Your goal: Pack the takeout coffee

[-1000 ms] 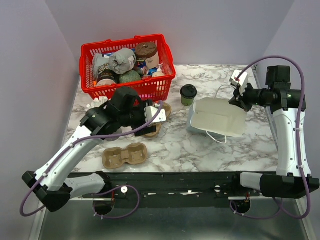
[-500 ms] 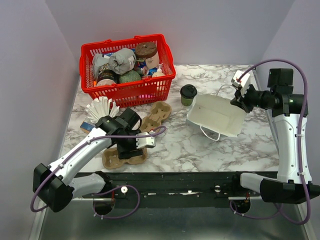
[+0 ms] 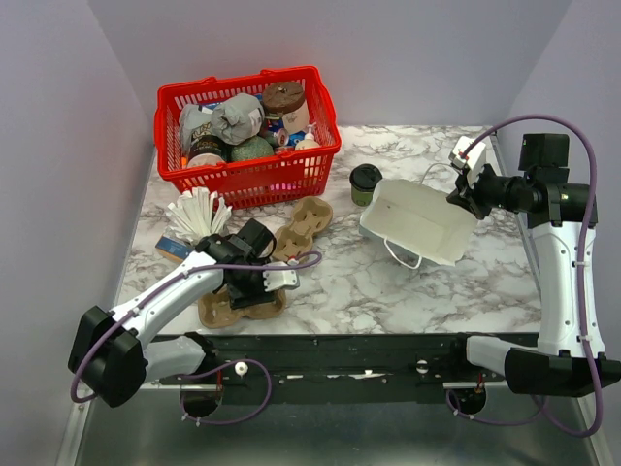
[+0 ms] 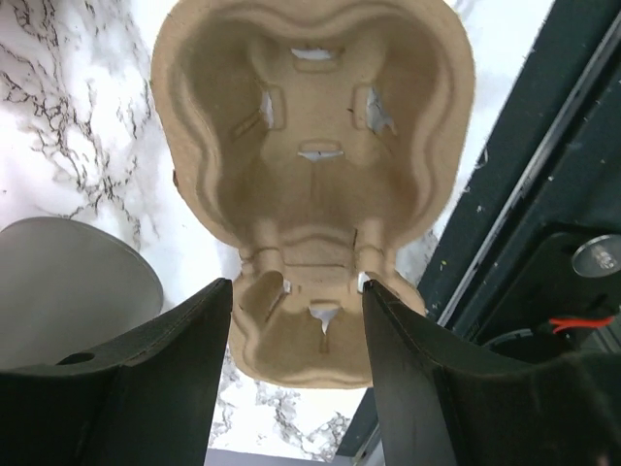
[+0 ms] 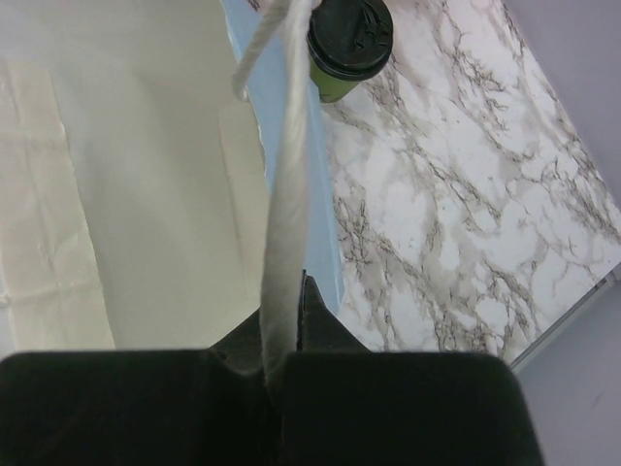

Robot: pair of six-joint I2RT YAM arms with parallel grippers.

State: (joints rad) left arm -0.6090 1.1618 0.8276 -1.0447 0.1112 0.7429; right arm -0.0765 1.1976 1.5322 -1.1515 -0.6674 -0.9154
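Observation:
The takeout coffee (image 3: pixel 366 183), a small green cup with a black lid, stands upright on the marble table, just left of a white paper bag (image 3: pixel 417 228). My right gripper (image 3: pixel 459 197) is shut on the bag's white rope handle (image 5: pixel 286 194) and holds the bag's mouth tilted towards the cup. The cup (image 5: pixel 349 44) shows beyond the bag's rim in the right wrist view. My left gripper (image 3: pixel 278 278) is open and empty. It hangs low over a brown cardboard cup carrier (image 4: pixel 310 146) near the table's front edge, with its jaws standing either side of the carrier's near end.
A second cardboard carrier (image 3: pixel 303 225) lies mid-table. A red basket (image 3: pixel 247 175) full of packaged goods stands at the back left. A cup of white stirrers (image 3: pixel 194 212) stands at the left edge. The dark front rail (image 4: pixel 543 194) runs beside the near carrier.
My left arm has swung back from the far carrier to low over the near carrier by the front edge. The right gripper has barely moved and still holds the bag's handle.

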